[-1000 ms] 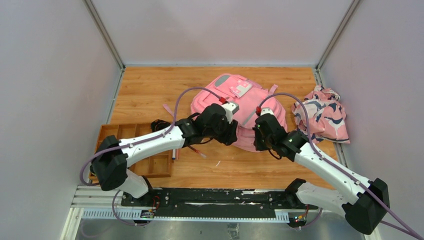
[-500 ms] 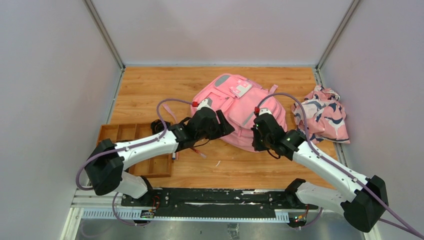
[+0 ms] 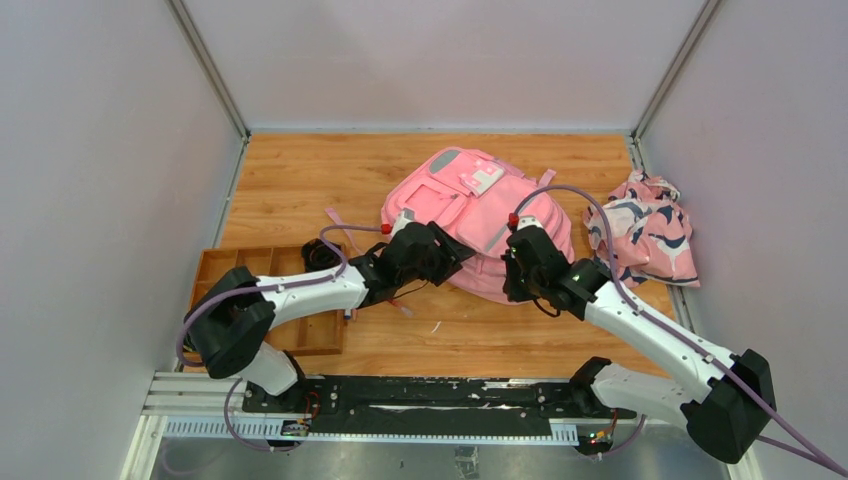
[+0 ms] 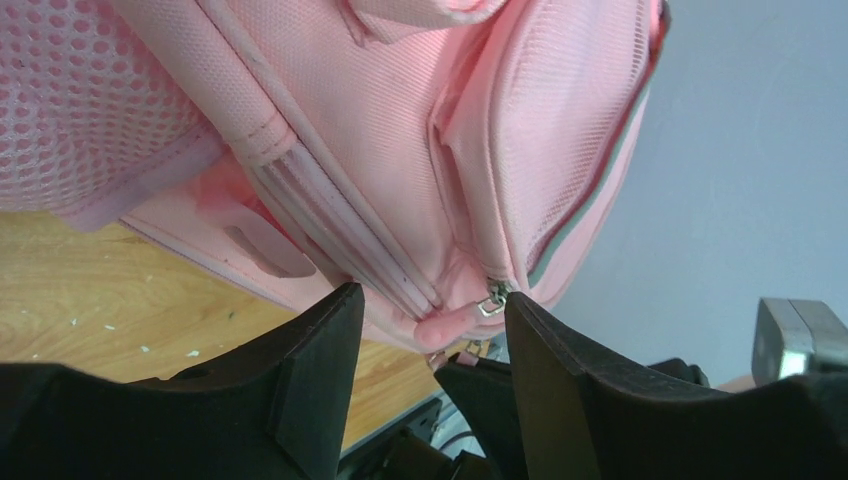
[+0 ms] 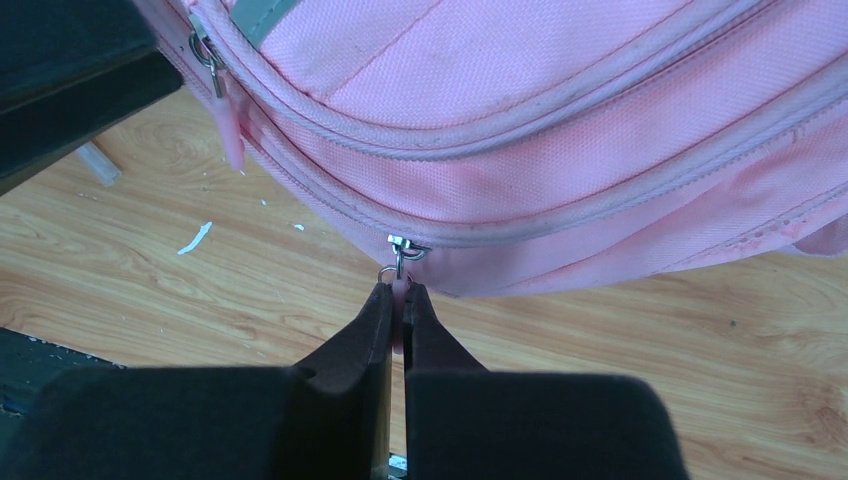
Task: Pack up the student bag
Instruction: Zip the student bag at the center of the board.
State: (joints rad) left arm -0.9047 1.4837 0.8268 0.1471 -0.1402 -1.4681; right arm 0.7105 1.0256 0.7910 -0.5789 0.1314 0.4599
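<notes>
Since a second ago the left arm has turned its gripper at the near edge of the large pink fabric student bag [image 3: 470, 205], its elbow still by the compartmented wooden tray [image 3: 305, 330], while the right arm has scarcely shifted. The bag lies flat on the wooden bench [image 3: 300, 180], just beyond both tools. Its long axis runs from the near side toward the back wall, leaning a little left at the far end. The right tool [image 5: 400, 300] is nearer the work: its fingers are pressed together on the small pink zip tab [image 5: 402, 286] hanging from a metal slider [image 5: 401, 248] at the bag's near rim, and the zip track curves away to both sides along that rim. The left tool [image 4: 432, 300] stands spread and grips nothing, its fingers either side of the bag's near-left corner, where a second metal slider [image 4: 490, 300] sits. As I judge it, the coming pull must follow the curved track rather than run straight back, with the left tool placed to pin the fabric. Soft cloth will likely bunch and slide on the smooth wood. Room is fair to the left. To the right, a crumpled pink cloth with navy and white pattern [image 3: 645, 235] lies near the bag, and grey walls close both sides.
</notes>
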